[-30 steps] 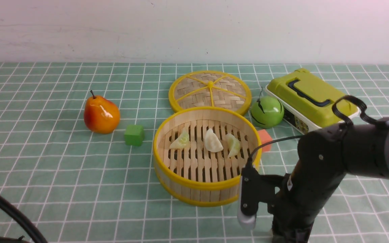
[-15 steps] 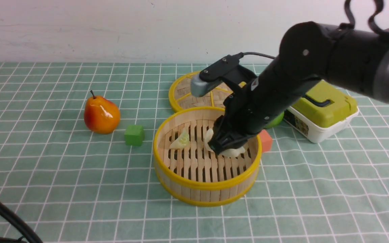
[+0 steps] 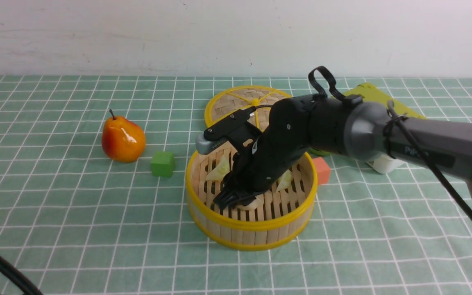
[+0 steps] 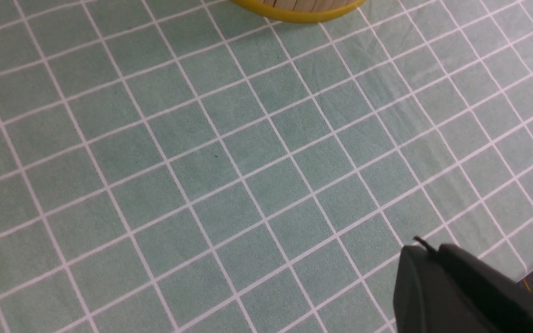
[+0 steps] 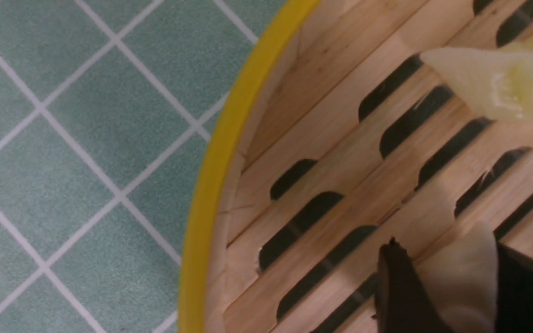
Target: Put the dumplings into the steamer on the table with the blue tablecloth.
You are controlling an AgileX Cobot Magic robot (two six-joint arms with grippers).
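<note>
The steamer (image 3: 203,192) stands mid-table on the blue tablecloth (image 3: 76,213). My right gripper (image 3: 238,200) reaches down inside it near the front left, opening around a cream-white dumpling (image 3: 250,203) just above the slats. The right wrist view shows that dumpling (image 5: 461,282) between the dark fingers of the right gripper (image 5: 447,263). Two pale green dumplings (image 3: 219,169) (image 3: 284,180) lie in the steamer; one shows in the right wrist view (image 5: 502,88). The other white dumpling is hidden behind the arm. My left gripper (image 4: 421,247) is shut and empty over bare cloth, well away from the steamer's rim (image 4: 294,11).
A pear (image 3: 123,139) and a green cube (image 3: 162,164) sit left of the steamer. The woven lid (image 3: 228,104) lies behind it. An orange block (image 3: 322,170) is at its right, with a green lunch box (image 3: 369,89) partly hidden behind my arm.
My right arm rose from low at the table's front right, swung over the steamer with the white dumpling, and has come down into its front-left part.
</note>
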